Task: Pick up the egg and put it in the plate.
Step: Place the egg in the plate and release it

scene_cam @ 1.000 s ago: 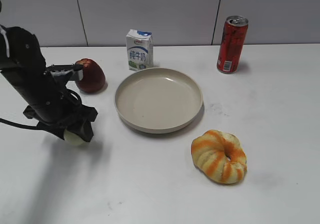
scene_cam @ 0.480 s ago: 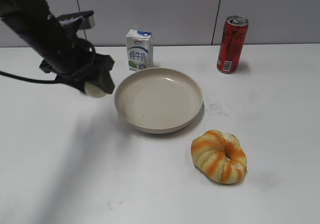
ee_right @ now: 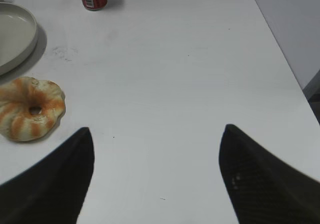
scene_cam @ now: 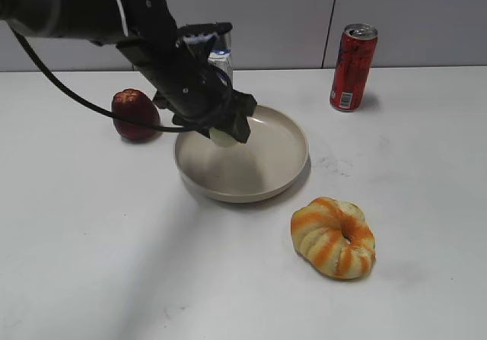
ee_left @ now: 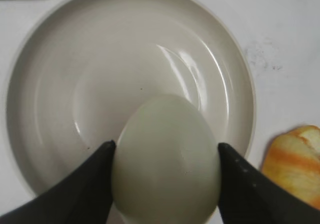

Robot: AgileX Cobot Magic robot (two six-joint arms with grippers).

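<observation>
My left gripper (scene_cam: 223,135) is shut on the pale greenish egg (scene_cam: 221,137) and holds it above the left part of the beige plate (scene_cam: 281,174). In the left wrist view the egg (ee_left: 166,159) sits between the two black fingers, over the plate (ee_left: 45,63). My right gripper (ee_right: 157,144) is open and empty above bare table; it does not show in the exterior view.
A dark red apple (scene_cam: 135,115) lies left of the plate. A milk carton (scene_cam: 221,60) stands behind it, partly hidden by my left arm. A red can (scene_cam: 353,67) stands at the back right. The striped ring bread (scene_cam: 333,237) lies in front of the plate.
My left arm has lifted the egg from the table at the left and carried it right, from beside the plate's rim to over the plate.
</observation>
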